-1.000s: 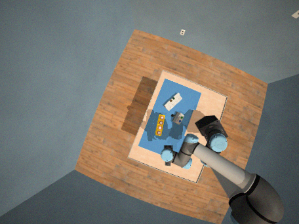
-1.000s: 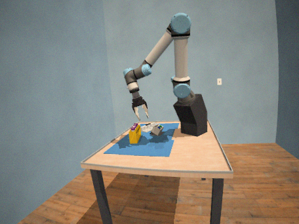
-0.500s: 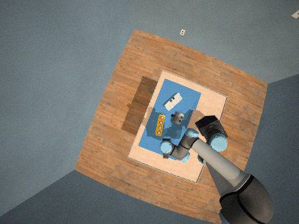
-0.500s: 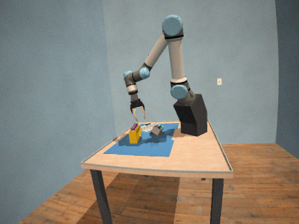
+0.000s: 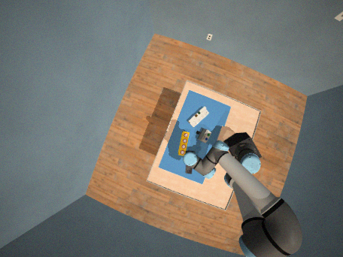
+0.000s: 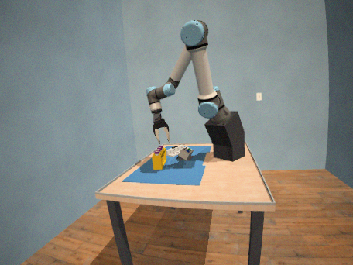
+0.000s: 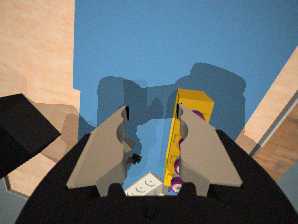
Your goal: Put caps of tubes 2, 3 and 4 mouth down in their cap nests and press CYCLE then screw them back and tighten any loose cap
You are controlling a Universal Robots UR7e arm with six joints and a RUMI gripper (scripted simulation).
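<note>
Four purple caps (image 5: 184, 140) (image 6: 159, 150) (image 7: 177, 165) in a row atop the yellow decapping station (image 5: 180, 149) (image 6: 158, 161) (image 7: 195, 95), centre of the top view. Jaws (image 6: 162, 142) above, partly spread, nothing between them. White cap tray (image 5: 194, 121) (image 6: 175, 153) (image 7: 145, 184) up and right of the station in the top view; key housing (image 5: 204, 136) (image 6: 185, 154) just below it. Risk: coming down off-centre, a fingertip could strike a cap; miscounting along the row could unscrew tube 1.

Change over the last second: the grey wrist with pale-blue end caps (image 5: 190, 158) (image 6: 151, 90) has moved closer to the yellow rectangular tube block (image 5: 183, 149) (image 6: 158, 162) (image 7: 192, 97). The grey elbow with its pale-blue disc (image 6: 193, 33) has swung away from the base side and dipped. The black two-jaw gripper with tan fingers (image 6: 163, 142) appears slightly lower, though the distant view makes this uncertain.
</note>
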